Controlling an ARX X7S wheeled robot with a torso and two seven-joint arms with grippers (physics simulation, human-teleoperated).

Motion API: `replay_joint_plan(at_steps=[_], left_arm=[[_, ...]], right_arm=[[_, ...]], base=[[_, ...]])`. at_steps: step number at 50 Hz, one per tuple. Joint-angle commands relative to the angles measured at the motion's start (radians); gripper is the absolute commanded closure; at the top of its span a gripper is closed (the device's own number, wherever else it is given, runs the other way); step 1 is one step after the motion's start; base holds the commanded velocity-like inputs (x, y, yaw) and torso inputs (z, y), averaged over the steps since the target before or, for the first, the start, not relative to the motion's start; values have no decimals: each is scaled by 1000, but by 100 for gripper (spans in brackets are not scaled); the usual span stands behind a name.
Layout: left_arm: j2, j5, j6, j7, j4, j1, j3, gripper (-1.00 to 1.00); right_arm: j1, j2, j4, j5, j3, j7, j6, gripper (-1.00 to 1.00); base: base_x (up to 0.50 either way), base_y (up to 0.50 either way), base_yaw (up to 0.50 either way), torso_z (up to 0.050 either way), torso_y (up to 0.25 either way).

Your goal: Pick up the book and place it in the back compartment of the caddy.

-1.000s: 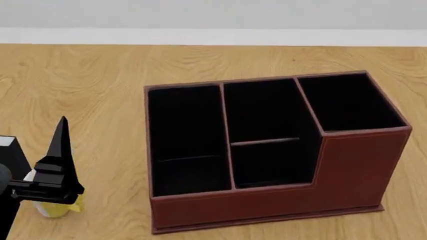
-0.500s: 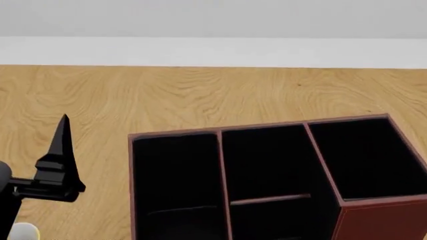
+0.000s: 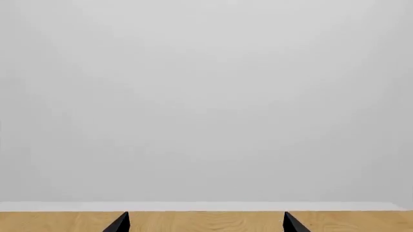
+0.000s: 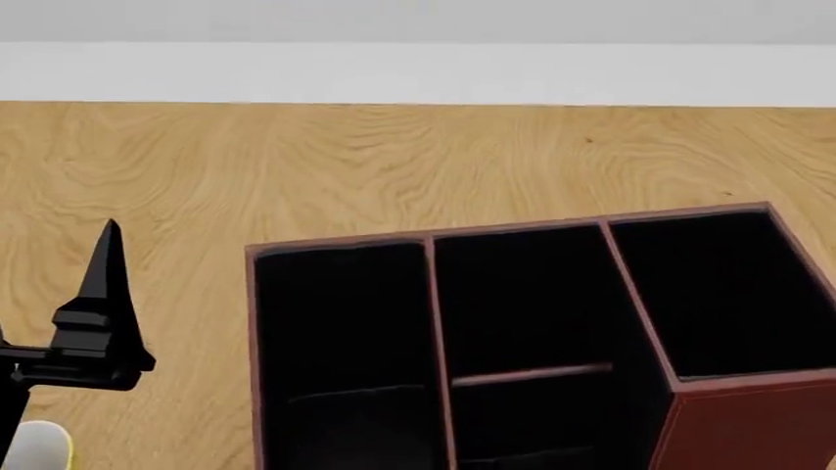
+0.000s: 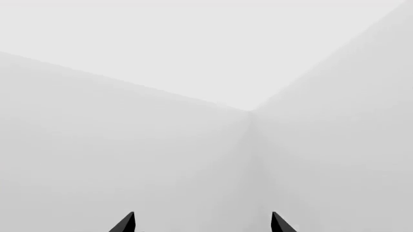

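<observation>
While the head camera looks down over the wooden tabletop (image 4: 327, 166), the caddy (image 4: 731, 421) fills the lower right of the view, a red-brown box with a black interior, cut off by the lower edge. Three strips run across it: a long cell on the left, a middle strip, and a cell on the right behind the taller red wall. A thin cross divider (image 4: 530, 374) splits the middle strip, and the back compartment (image 4: 523, 299) is the part on the far side of that bar, dark and with nothing visible inside.

Over on the left, the left hand (image 4: 98, 294) stands well apart from the caddy, one black pointed finger aimed away from the robot. In its wrist view two black fingertips (image 3: 119, 223) sit wide apart with bare tabletop and a pale wall between them, so this hand is spread and holds nothing.

The right hand (image 5: 202, 223) shows only in its own wrist view: two dark tips set wide, nothing between them, aimed at a corner of plain grey walls.

The book? No camera has it. A pale rounded object (image 4: 37, 446) peeks in at the lower left corner beneath the left hand.
</observation>
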Motion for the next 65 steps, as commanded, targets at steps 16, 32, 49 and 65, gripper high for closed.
replay_joint_plan(at_steps=[16,32,49,65], left_arm=[[-8,-16,-6,-11,5,-5,1,-100],[-13,-19,-23,-23,14,-21,11,-100],[-24,-49,-85,-54,52,-42,7,-100],[-25,-118,-197,-147,112,-95,-58,-100]], right_arm=[[-36,13,-6,19,47,15,-12,-100],[-59,12,-7,25,72,17,-23,-100],[-94,-12,-6,2,83,-1,-43,-100],[-116,-5,-8,2,93,7,-56,-100]], base=[[-1,0,0,0,-203],[-1,0,0,0,-123],[0,0,0,0,0],[0,0,0,0,0]])
